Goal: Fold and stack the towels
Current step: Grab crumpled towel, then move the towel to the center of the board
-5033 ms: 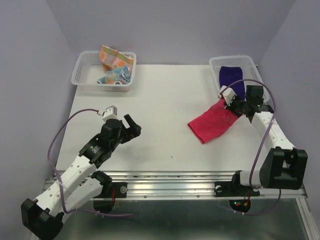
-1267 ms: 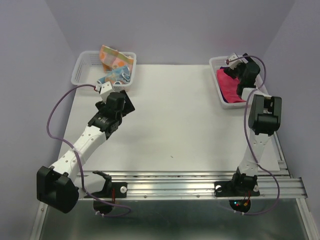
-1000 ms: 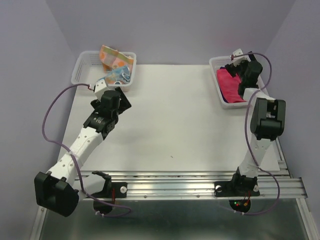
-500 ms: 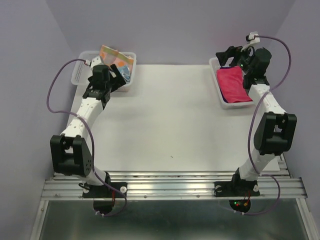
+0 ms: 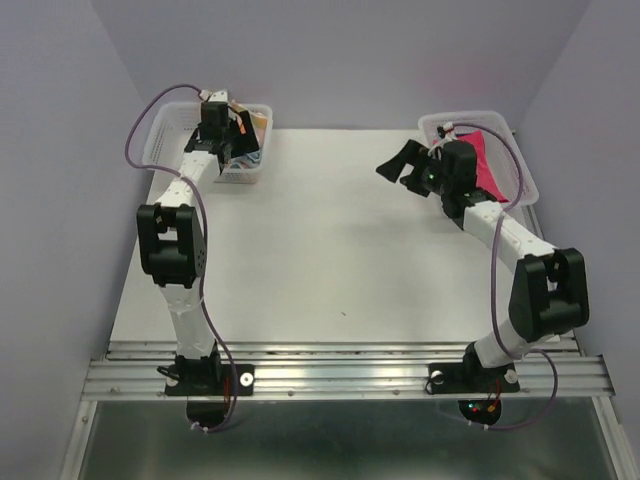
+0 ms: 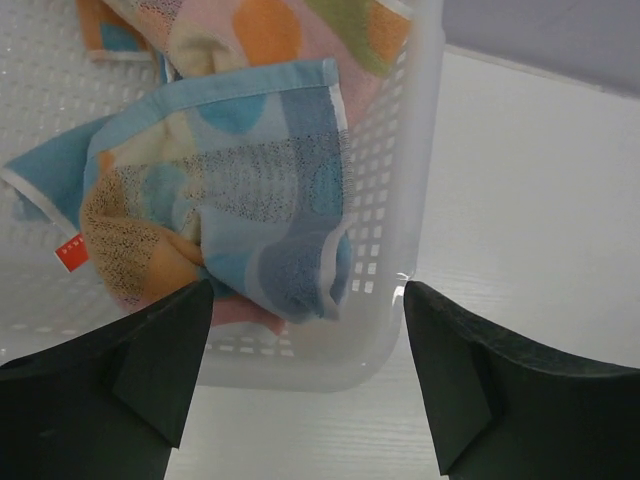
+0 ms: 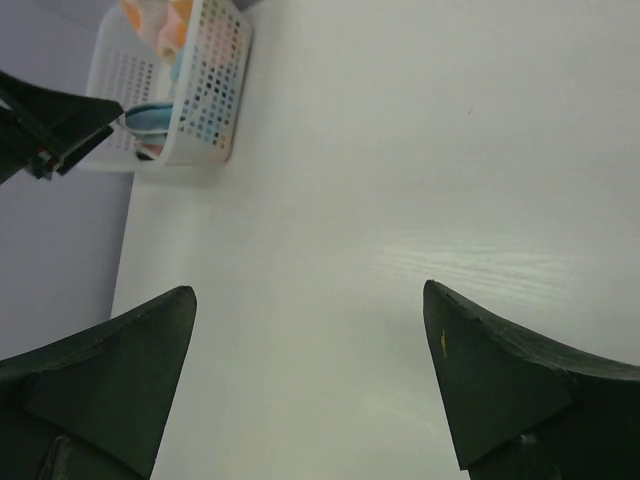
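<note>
Two towels lie in the left white basket [image 6: 408,210]: a light-blue patterned one [image 6: 240,190] in front and an orange-yellow-pink patterned one [image 6: 270,30] behind. My left gripper [image 6: 305,300] hangs open over the basket's near corner, one finger above the blue towel, the other outside the wall. It holds nothing. From above, the left gripper [image 5: 228,148] is at that basket [image 5: 165,130]. A bright pink towel [image 5: 487,165] lies in the right basket [image 5: 470,117]. My right gripper [image 5: 400,165] is open and empty over the table, left of that basket.
The white table [image 5: 330,240] spreads between the two baskets. In the right wrist view the right gripper [image 7: 310,300] faces across the table toward the left basket [image 7: 200,90]. Lilac walls close in the back and both sides.
My left arm has stretched out from the table's left side up to the left basket. My right gripper has swung out of the right basket, leaving the pink towel, and moved left over the table.
</note>
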Controlling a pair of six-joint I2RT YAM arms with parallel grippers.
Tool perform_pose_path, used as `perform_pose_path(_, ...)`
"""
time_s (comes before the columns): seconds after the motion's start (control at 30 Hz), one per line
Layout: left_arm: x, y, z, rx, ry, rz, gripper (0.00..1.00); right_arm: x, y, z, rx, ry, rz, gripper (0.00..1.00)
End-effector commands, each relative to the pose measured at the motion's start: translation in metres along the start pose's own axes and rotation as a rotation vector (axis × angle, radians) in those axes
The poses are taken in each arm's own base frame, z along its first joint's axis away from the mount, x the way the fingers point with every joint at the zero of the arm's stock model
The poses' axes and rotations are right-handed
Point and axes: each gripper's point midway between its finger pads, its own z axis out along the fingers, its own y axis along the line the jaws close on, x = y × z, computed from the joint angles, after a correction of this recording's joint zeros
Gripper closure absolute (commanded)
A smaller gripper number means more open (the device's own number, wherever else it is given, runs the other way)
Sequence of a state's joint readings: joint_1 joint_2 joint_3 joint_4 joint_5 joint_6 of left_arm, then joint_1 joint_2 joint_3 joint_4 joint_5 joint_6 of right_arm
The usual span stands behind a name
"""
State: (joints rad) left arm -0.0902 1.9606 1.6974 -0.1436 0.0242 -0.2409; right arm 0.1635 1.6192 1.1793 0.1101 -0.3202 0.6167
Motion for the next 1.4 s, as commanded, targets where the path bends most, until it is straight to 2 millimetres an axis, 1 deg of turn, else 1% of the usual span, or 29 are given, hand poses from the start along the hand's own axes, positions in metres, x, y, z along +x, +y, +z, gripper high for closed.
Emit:
perform_pose_path(0.0,-0.004,0.003,0.011,0.008,0.026,0.050,0.15,0.004,0.007,-0.032,0.025,-0.081,0.051,0.00)
perform_pose_path(0.07,-0.002,0.005,0.017,0.008,0.034,0.041,0.21,0.012,0.011,-0.038,0.007,-0.075,0.055,0.00)
perform_pose_path(0.1,0.002,0.005,0.021,0.014,0.047,0.035,0.34,0.016,0.009,-0.043,0.022,-0.071,0.053,0.00)
perform_pose_path(0.13,0.002,0.006,0.022,0.015,0.049,0.030,0.40,0.019,0.008,-0.045,0.028,-0.062,0.049,0.00)
perform_pose_path(0.17,0.003,0.007,0.023,0.016,0.051,0.022,0.54,0.020,0.003,-0.048,0.059,-0.060,0.045,0.00)
perform_pose_path(0.23,0.004,0.008,0.024,0.018,0.051,0.014,0.74,0.022,-0.002,-0.053,0.081,-0.070,0.041,0.00)
perform_pose_path(0.3,0.002,0.009,0.023,0.015,0.047,-0.005,1.00,0.025,-0.006,-0.058,0.098,-0.068,0.033,0.00)
perform_pose_path(0.37,-0.005,0.009,0.020,0.017,0.031,-0.010,1.00,0.031,-0.010,-0.060,0.110,-0.055,0.027,0.00)
perform_pose_path(0.43,-0.019,0.009,0.012,0.012,-0.001,-0.013,1.00,0.035,-0.011,-0.063,0.108,-0.046,0.023,0.00)
perform_pose_path(0.57,-0.073,0.005,-0.019,0.015,-0.117,-0.005,1.00,0.051,-0.017,-0.070,0.106,-0.015,0.008,0.00)
perform_pose_path(0.63,-0.105,0.004,-0.042,0.005,-0.190,-0.007,1.00,0.055,-0.019,-0.075,0.104,-0.019,0.007,0.00)
perform_pose_path(0.67,-0.131,0.005,-0.061,-0.004,-0.250,-0.006,1.00,0.058,-0.019,-0.079,0.097,-0.026,-0.001,0.00)
perform_pose_path(0.7,-0.143,0.004,-0.072,-0.003,-0.280,-0.010,1.00,0.055,-0.016,-0.081,0.090,-0.035,-0.009,0.00)
perform_pose_path(0.73,-0.158,0.013,-0.083,-0.049,-0.327,-0.043,1.00,0.060,-0.021,-0.084,0.102,-0.032,-0.011,0.00)
perform_pose_path(0.77,-0.169,0.012,-0.094,-0.051,-0.360,-0.054,1.00,0.063,-0.023,-0.086,0.104,-0.029,-0.018,0.00)
perform_pose_path(0.8,-0.191,0.004,-0.120,-0.029,-0.422,-0.055,1.00,0.065,-0.024,-0.090,0.105,-0.027,-0.037,0.00)
perform_pose_path(0.83,-0.205,-0.002,-0.134,-0.008,-0.467,-0.056,1.00,0.074,-0.030,-0.093,0.115,-0.010,-0.040,0.00)
perform_pose_path(0.87,-0.222,-0.008,-0.161,0.011,-0.529,-0.062,1.00,0.076,-0.031,-0.095,0.114,-0.018,-0.036,0.00)
perform_pose_path(0.97,-0.255,-0.024,-0.209,0.077,-0.659,-0.067,1.00,0.079,-0.031,-0.103,0.100,-0.045,-0.020,0.00)
perform_pose_path(1.0,-0.268,-0.032,-0.238,0.114,-0.717,-0.074,1.00,0.078,-0.028,-0.105,0.095,-0.052,-0.016,0.00)
perform_pose_path(1.03,-0.276,-0.037,-0.255,0.139,-0.753,-0.076,1.00,0.077,-0.028,-0.107,0.097,-0.056,-0.021,0.00)
perform_pose_path(1.07,-0.281,-0.052,-0.271,0.215,-0.774,-0.059,1.00,0.072,-0.026,-0.111,0.099,-0.071,-0.025,0.00)
perform_pose_path(1.1,-0.291,-0.063,-0.303,0.274,-0.820,-0.065,1.00,0.076,-0.028,-0.114,0.111,-0.060,-0.023,0.00)
perform_pose_path(1.17,-0.295,-0.087,-0.337,0.409,-0.844,-0.039,1.00,0.075,-0.027,-0.122,0.112,-0.074,-0.025,0.00)
perform_pose_path(1.2,-0.295,-0.097,-0.361,0.467,-0.865,-0.036,1.00,0.076,-0.026,-0.125,0.110,-0.077,-0.022,0.00)
perform_pose_path(1.23,-0.292,-0.106,-0.375,0.532,-0.861,-0.057,1.00,0.076,-0.026,-0.128,0.112,-0.085,-0.022,0.00)
perform_pose_path(1.27,-0.285,-0.122,-0.399,0.637,-0.863,-0.021,1.00,0.077,-0.028,-0.133,0.121,-0.099,-0.013,0.00)
perform_pose_path(1.33,-0.271,-0.140,-0.422,0.769,-0.835,0.012,1.00,0.077,-0.028,-0.139,0.126,-0.115,-0.007,0.00)
perform_pose_path(1.37,-0.264,-0.146,-0.425,0.820,-0.813,-0.005,1.00,0.077,-0.033,-0.143,0.150,-0.123,0.002,0.00)
